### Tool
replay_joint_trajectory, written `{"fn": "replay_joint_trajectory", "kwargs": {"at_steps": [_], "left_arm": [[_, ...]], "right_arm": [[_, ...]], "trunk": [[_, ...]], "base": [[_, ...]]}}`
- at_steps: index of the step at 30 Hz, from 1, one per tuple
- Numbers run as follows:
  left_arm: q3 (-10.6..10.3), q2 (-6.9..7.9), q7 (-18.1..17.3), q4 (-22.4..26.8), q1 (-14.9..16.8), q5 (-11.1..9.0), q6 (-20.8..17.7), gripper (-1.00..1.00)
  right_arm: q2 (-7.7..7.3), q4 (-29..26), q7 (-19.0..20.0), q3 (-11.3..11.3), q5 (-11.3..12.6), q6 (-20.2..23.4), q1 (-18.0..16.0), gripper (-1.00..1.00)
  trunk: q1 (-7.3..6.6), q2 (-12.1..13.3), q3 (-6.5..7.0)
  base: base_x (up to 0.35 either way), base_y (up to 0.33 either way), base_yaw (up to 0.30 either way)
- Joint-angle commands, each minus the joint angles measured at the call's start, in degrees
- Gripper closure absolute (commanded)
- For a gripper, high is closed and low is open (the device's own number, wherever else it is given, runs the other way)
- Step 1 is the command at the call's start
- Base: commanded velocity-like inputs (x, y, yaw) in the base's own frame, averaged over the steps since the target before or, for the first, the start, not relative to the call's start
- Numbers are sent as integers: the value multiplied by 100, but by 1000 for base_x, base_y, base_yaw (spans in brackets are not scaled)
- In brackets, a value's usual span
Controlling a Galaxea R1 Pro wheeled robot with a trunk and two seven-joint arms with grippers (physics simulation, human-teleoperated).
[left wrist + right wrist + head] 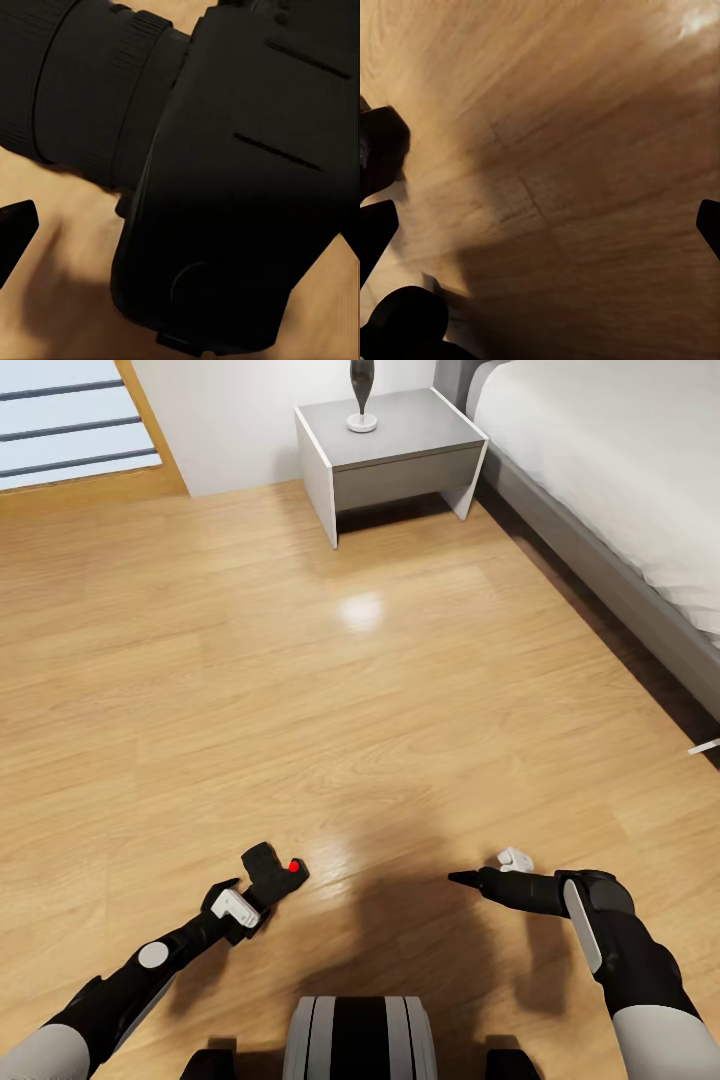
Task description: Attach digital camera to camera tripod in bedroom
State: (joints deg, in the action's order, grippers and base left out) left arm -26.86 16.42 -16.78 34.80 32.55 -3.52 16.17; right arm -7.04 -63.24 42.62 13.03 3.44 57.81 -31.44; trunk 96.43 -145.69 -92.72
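Ahead of me a grey nightstand stands against the wall, with a dark slim vase on a white base upon its top. Just beside it I see a bed with white bedding, and a window at the far left.

Black digital camera — red dot.
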Motion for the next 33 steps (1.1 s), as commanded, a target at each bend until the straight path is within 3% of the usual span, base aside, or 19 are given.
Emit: {"fn": "replay_joint_trajectory", "kwargs": {"at_steps": [1, 17, 18, 33], "left_arm": [[-30, -4, -1, -11, 9, -37, 16, -100], [-30, -52, -1, -69, 30, -35, 14, -100], [-30, -55, -1, -69, 33, -35, 11, 100], [-32, -237, -9, -276, 222, -28, 2, 100]], "right_arm": [[1, -2, -8, 7, 34, 45, -2, -100], [-2, -4, -8, 7, 34, 46, -2, -100], [-2, -4, -8, 7, 34, 47, -2, -100], [-8, -9, -8, 7, 34, 47, -2, -100]], "trunk": [[-1, -1, -3], [-1, -1, -3], [-1, -1, -3], [-1, -1, -3]], "base": [[0, 0, 0], [0, 0, 0], [0, 0, 0], [0, 0, 0]]}}
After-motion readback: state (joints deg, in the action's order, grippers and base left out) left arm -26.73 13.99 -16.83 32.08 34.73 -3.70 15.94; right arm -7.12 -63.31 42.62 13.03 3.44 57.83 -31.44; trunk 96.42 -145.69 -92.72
